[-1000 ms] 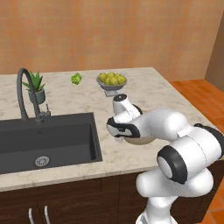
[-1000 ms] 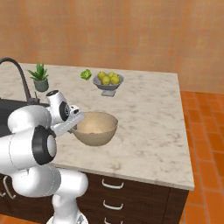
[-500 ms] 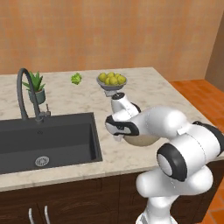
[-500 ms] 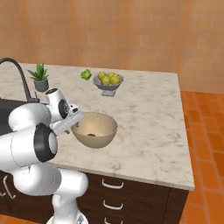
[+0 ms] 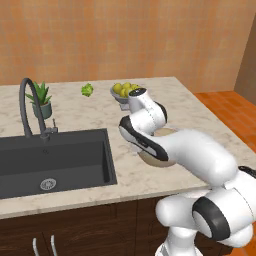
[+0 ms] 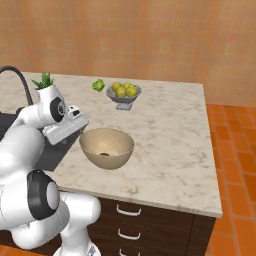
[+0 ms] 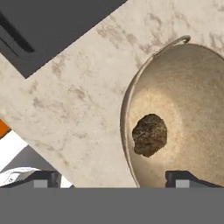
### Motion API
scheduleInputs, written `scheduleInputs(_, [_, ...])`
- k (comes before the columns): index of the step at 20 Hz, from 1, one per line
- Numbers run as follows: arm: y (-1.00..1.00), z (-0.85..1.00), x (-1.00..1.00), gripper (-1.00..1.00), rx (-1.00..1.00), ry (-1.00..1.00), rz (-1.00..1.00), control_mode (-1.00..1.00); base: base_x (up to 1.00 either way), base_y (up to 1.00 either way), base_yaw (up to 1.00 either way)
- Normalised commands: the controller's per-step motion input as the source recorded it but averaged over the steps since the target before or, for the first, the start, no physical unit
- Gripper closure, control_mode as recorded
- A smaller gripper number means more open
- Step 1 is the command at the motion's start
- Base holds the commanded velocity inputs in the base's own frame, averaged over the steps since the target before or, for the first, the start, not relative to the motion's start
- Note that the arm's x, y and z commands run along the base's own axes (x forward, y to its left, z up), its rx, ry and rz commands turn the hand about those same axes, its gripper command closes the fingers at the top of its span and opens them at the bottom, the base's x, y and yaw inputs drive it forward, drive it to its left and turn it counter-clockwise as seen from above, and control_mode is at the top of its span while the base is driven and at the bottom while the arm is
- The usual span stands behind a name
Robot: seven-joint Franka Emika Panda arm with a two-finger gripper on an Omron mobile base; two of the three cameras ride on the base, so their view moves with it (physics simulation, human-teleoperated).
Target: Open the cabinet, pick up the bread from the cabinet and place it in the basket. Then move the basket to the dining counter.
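Note:
The basket [image 6: 106,147], a wide light-tan bowl, stands on the pale marble dining counter [image 6: 170,130] to the right of the sink. A dark brown lump of bread [image 7: 149,134] lies on the bottom of the basket [image 7: 188,100]. My gripper [image 7: 116,180] is open and points down over the basket's left rim, one fingertip outside it and one inside, neither touching. From the right base view the gripper [image 6: 80,131] sits at the bowl's left edge. In the left base view my arm covers most of the basket [image 5: 167,133]. The cabinet is out of view.
A dark inset sink [image 5: 55,160] with a curved black tap [image 5: 30,105] lies left of the basket. Behind stand a grey bowl of yellow-green fruit [image 6: 123,92], a small green vegetable [image 6: 98,85] and a potted plant [image 5: 40,100]. The counter ends at right above orange floor [image 6: 235,165].
The jaws have gone from shut on the basket's rim to wide open. The basket has settled level on the counter, and the bread in it has come into view.

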Motion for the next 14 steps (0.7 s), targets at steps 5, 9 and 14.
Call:
scheduleInputs(5, [-0.01,1.0,-1.0,-1.0,0.1,-0.15,-0.05,-1.0,0.0,0.0,0.0])
scheduleInputs(9, [-0.21,0.85,-0.79,-1.0,0.3,-0.09,-0.1,-1.0,0.0,0.0,0.0])
scheduleInputs(14, [-0.5,0.44,-0.29,-1.0,0.42,0.07,-0.17,-1.0,0.0,0.0,0.0])
